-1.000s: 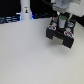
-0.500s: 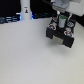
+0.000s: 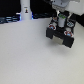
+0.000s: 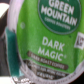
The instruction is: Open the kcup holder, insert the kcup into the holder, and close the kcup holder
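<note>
The kcup holder point(image 3: 52, 33) is a black boxy unit at the exterior view's upper right, with pale marks on its front. Right above it hangs my gripper point(image 3: 61, 21), holding the kcup point(image 3: 61, 18), a small white and green shape between the fingers. In the wrist view the kcup's green lid point(image 4: 47, 35), printed "Green Mountain Dark Magic", fills nearly the whole picture, so the fingers are mostly hidden. Whether the holder's drawer is open cannot be told at this size.
A tall white bottle-like object point(image 3: 25, 8) stands at the back on the exterior view's left, in front of a dark strip along the rear edge point(image 3: 10, 20). The pale table point(image 3: 30, 57) stretches from the holder toward the front.
</note>
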Controlling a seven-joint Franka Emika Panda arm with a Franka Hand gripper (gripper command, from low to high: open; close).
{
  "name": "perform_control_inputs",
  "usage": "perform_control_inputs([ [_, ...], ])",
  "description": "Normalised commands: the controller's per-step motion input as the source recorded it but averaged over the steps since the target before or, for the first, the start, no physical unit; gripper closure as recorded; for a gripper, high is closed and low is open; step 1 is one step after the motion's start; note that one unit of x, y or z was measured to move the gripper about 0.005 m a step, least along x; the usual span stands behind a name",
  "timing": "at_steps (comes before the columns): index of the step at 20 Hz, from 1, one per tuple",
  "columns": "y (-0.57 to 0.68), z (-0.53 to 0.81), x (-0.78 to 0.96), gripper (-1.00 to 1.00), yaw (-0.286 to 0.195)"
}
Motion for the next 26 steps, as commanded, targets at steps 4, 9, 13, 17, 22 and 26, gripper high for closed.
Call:
perform_control_inputs([
  [4,0.05,0.02,0.13,1.00,-0.001],
  [9,0.02,0.04,0.06,1.00,0.000],
  [13,0.20,0.38,0.21,1.00,-0.005],
  [17,0.20,0.30,0.29,1.00,-0.025],
  [22,0.08,0.20,0.21,1.00,-0.002],
  [26,0.06,-0.17,0.02,1.00,0.020],
])
